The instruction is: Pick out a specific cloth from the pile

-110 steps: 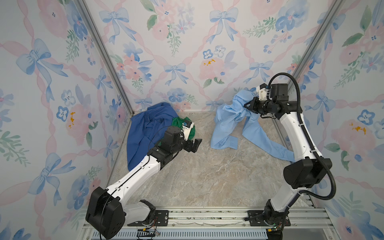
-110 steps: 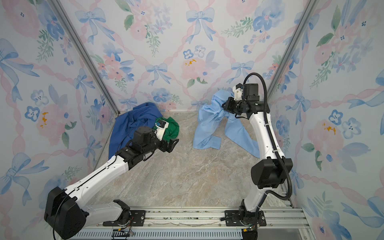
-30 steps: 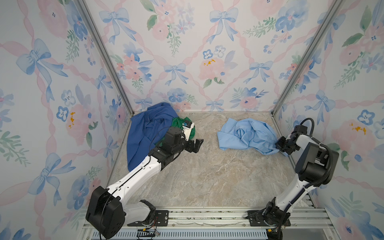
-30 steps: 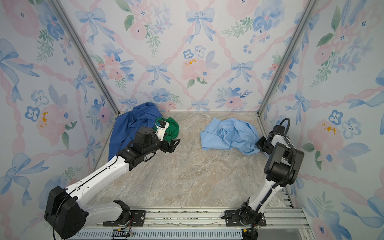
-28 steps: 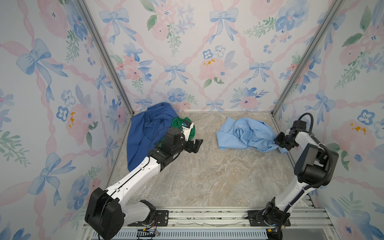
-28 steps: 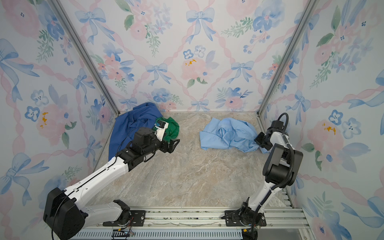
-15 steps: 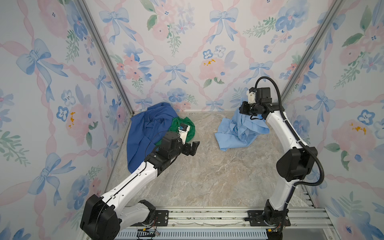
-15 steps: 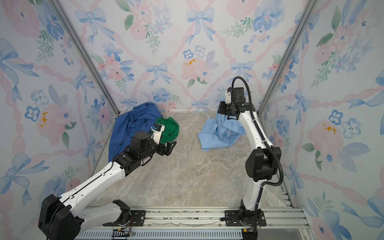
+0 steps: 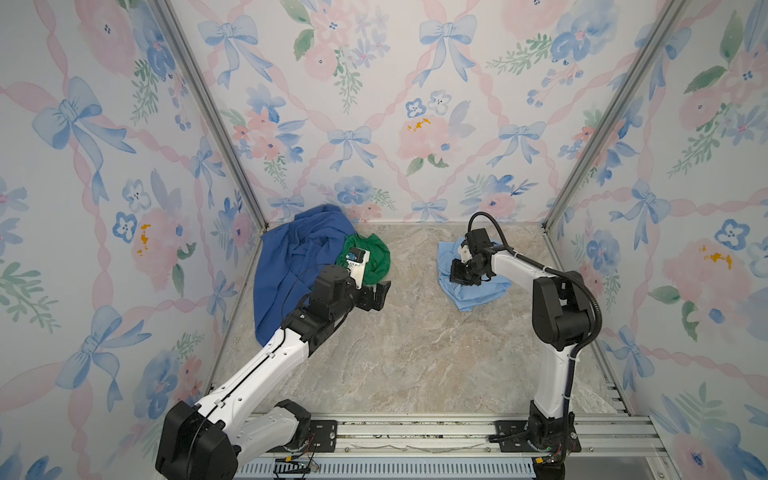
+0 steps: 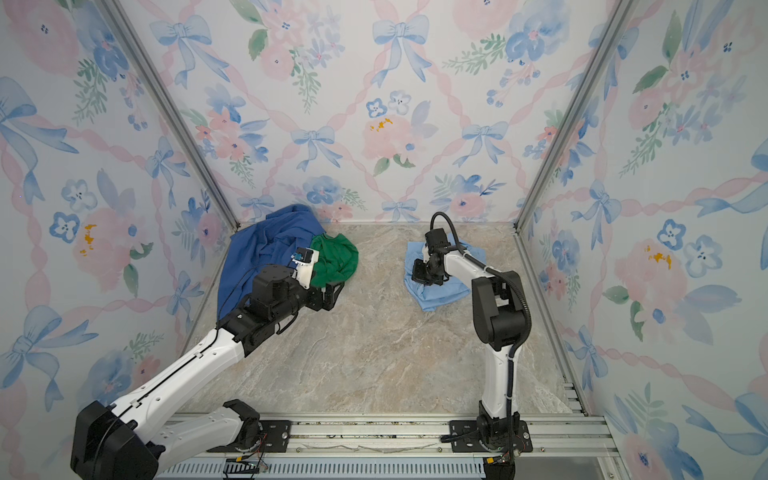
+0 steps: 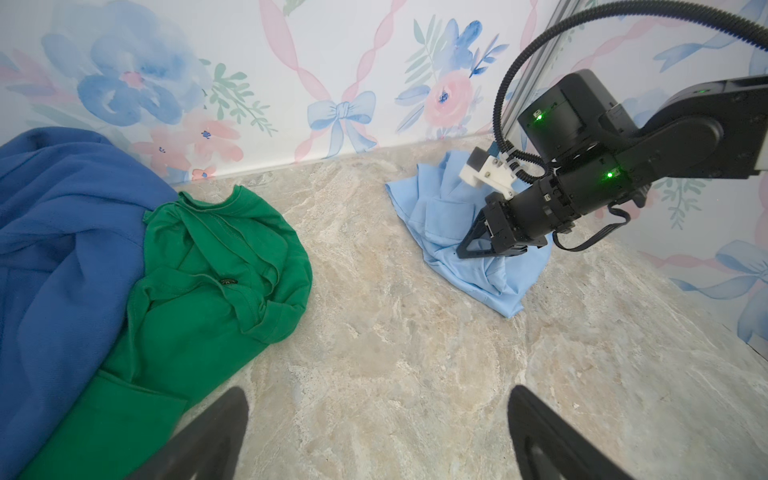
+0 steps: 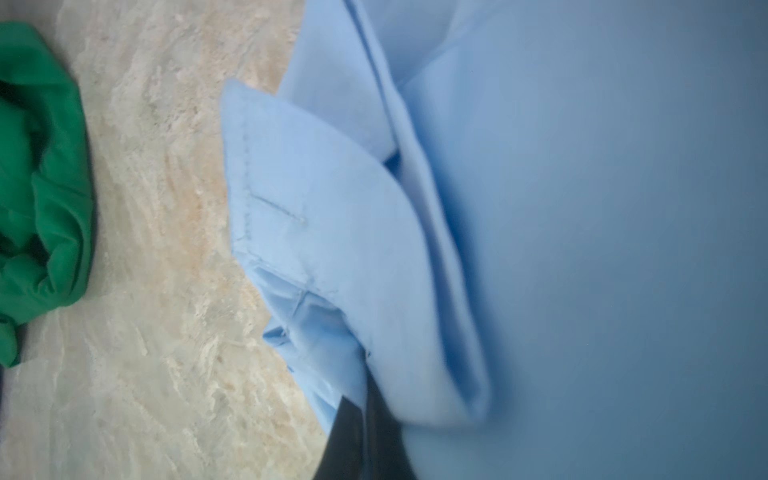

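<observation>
The cloth (image 9: 469,297) (image 10: 432,297), a pale sky-blue shirt, lies bunched on the marble table at the back right. My right gripper (image 9: 459,276) (image 10: 420,276) (image 11: 469,249) rests low on it. In the right wrist view its dark fingers (image 12: 353,432) stand almost together with a fold of the cloth (image 12: 332,208) over their tips. The pile sits at the back left: a royal-blue garment (image 9: 291,266) (image 11: 62,232) with a green one (image 9: 374,255) (image 11: 199,266) against it. My left gripper (image 9: 380,293) (image 11: 380,419) hovers open over bare table just right of the green garment, holding nothing.
Floral-papered walls close in the left, back and right sides, with metal posts (image 9: 582,166) in the back corners. A metal rail (image 9: 395,432) carrying both arm bases runs along the front. Bare marble table (image 9: 407,353) lies between the pile and the cloth.
The right gripper has come down from high near the back wall to the table, and the hanging cloth has settled into a heap. The left gripper has barely shifted.
</observation>
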`<act>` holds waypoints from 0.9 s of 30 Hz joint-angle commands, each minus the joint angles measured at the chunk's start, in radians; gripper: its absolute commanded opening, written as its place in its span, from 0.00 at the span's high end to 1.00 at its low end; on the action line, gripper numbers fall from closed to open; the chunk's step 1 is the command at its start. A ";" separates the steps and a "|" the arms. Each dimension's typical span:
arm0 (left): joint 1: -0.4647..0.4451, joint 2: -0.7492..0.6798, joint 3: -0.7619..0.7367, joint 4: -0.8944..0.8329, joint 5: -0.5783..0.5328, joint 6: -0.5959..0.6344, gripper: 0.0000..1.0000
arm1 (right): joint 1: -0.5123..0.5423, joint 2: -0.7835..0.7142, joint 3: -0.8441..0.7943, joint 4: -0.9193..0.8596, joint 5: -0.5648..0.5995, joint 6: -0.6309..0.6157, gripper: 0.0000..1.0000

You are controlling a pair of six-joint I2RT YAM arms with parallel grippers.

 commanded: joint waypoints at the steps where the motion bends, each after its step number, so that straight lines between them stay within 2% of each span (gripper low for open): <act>1: 0.006 0.009 -0.009 0.011 0.013 -0.009 0.02 | -0.007 -0.060 -0.025 0.024 0.093 -0.044 0.60; 2: 0.006 0.009 -0.007 0.012 0.019 -0.009 0.02 | 0.003 -0.090 -0.032 0.012 0.139 -0.062 0.45; 5: 0.009 0.015 -0.006 0.011 0.037 -0.003 0.02 | 0.039 -0.195 -0.062 -0.009 0.265 -0.120 0.12; 7: 0.014 0.021 -0.005 0.009 0.046 -0.002 0.02 | 0.069 -0.257 -0.083 -0.029 0.347 -0.171 0.00; 11: 0.020 0.034 -0.005 0.009 0.056 -0.002 0.02 | 0.139 -0.303 -0.096 -0.115 0.633 -0.237 0.03; 13: 0.023 0.040 -0.003 0.008 0.064 -0.003 0.02 | 0.142 -0.287 -0.101 -0.150 0.717 -0.242 0.03; 18: 0.026 0.043 -0.001 0.009 0.072 -0.003 0.02 | 0.140 -0.204 -0.122 -0.162 0.761 -0.309 0.03; 22: 0.027 0.033 -0.004 0.007 0.070 -0.005 0.02 | 0.119 -0.128 -0.113 -0.132 0.761 -0.307 0.03; 27: 0.032 0.021 -0.001 0.001 0.063 -0.003 0.02 | 0.053 -0.007 -0.008 -0.166 0.630 -0.308 0.03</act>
